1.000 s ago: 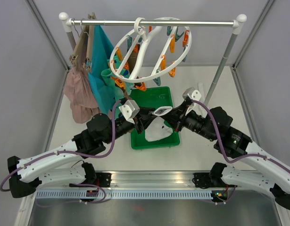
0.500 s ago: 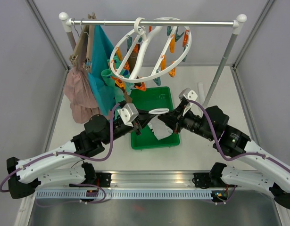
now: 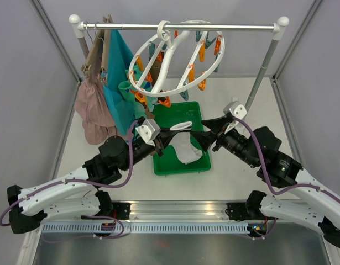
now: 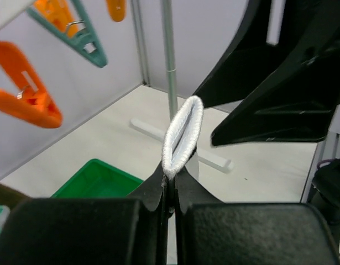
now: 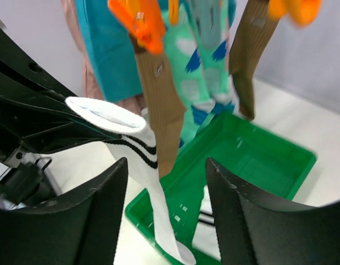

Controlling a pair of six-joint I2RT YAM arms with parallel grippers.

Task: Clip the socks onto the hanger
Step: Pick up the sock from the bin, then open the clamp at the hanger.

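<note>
A white sock (image 3: 186,150) with black cuff stripes hangs over the green tray (image 3: 163,167). My left gripper (image 3: 168,132) is shut on its cuff. In the left wrist view the cuff (image 4: 183,135) stands up as a loop from the closed left gripper (image 4: 171,174). My right gripper (image 3: 203,136) is open just right of the sock and holds nothing. In the right wrist view the sock (image 5: 137,154) dangles ahead of the open right gripper (image 5: 165,163). The round white hanger (image 3: 168,62) hangs from the rail, carrying brown socks (image 5: 161,105) and a mint-teal sock (image 5: 198,83).
Another white striped sock (image 5: 205,221) lies in the tray (image 5: 263,160). A large teal garment (image 3: 117,83) and a pink-beige one (image 3: 92,110) hang at the rail's left end. The rack's right post (image 3: 263,72) stands behind my right arm. Orange pegs (image 4: 26,102) hang near my left gripper.
The right gripper opened, let go of the white sock and drew back to the right. The left gripper closed on the cuff, and the sock now hangs from it alone.
</note>
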